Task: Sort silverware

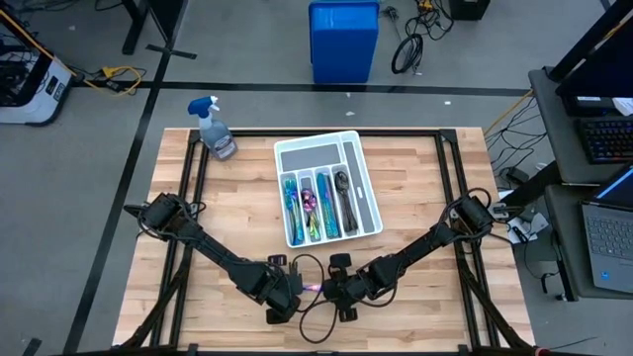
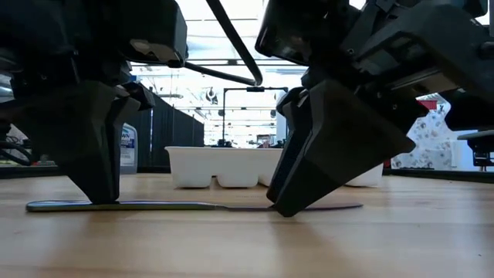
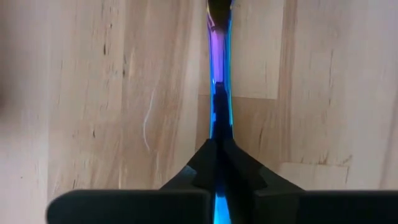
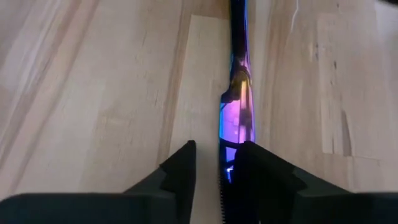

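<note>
Slim iridescent knife [image 3: 219,93] flat on pale woodgrain table [image 3: 93,93]

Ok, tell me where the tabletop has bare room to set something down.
Bare wood lies right of the white tray, and left of it below the spray bottle. The near middle is crowded: the left gripper is shut on the knife, the right gripper open around it. The tray holds sorted silverware.
</note>
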Available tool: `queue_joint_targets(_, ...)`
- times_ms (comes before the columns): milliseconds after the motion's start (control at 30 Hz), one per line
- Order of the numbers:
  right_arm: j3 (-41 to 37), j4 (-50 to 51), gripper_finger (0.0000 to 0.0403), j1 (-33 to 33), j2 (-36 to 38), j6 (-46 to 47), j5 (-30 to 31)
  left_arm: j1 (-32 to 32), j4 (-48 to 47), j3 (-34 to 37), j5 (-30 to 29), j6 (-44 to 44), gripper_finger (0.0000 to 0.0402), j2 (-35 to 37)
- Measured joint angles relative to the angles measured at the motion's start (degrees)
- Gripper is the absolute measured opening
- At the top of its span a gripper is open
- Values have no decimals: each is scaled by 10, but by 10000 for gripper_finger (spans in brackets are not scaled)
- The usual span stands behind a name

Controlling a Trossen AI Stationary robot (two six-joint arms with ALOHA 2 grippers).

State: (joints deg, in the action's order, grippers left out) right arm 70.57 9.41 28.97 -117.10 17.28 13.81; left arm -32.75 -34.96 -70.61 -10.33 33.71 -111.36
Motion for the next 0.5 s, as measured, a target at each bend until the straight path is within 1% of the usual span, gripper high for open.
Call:
queue_joint_targets(233,1,13,149,0,0,6,25,-1,1,0,13,0,0,0)
queue_joint_targets(500,2,33,157,-3,1,23,25,-1,1,0,14,-3,0,0)
